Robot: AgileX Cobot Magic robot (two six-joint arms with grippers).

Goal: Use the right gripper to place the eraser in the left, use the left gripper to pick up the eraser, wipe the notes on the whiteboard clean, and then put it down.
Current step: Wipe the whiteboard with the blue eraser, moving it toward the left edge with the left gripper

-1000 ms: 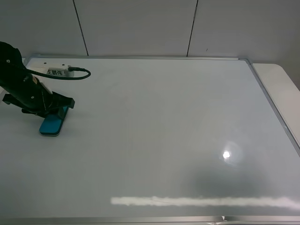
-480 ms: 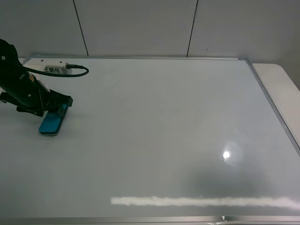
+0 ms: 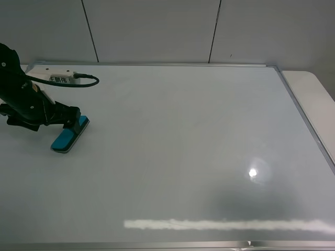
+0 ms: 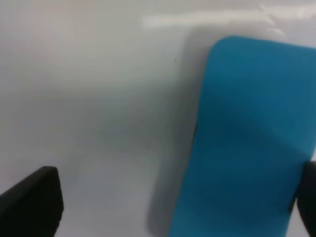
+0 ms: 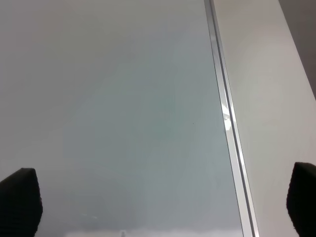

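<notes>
The teal-blue eraser [image 3: 69, 135] lies flat on the whiteboard [image 3: 178, 146] near its left edge. My left gripper [image 3: 73, 124] is low over the eraser's far end. In the left wrist view the left gripper [image 4: 169, 207] is open, with the eraser [image 4: 252, 138] between its fingers and close to one fingertip [image 4: 308, 197]. The right gripper [image 5: 160, 202] is out of the high view. Its wrist view shows both fingertips wide apart over bare board beside the silver frame [image 5: 224, 113], so it is open and holds nothing. The notes do not show in any view.
A small white labelled box [image 3: 52, 76] with a black cable sits at the board's far left corner. A white tabletop [image 3: 314, 94] lies beyond the board's right frame. Grey wall panels stand behind.
The left gripper has opened and let go of the eraser. The eraser has shifted slightly right and turned to a more slanted lie. The right arm has not moved.
</notes>
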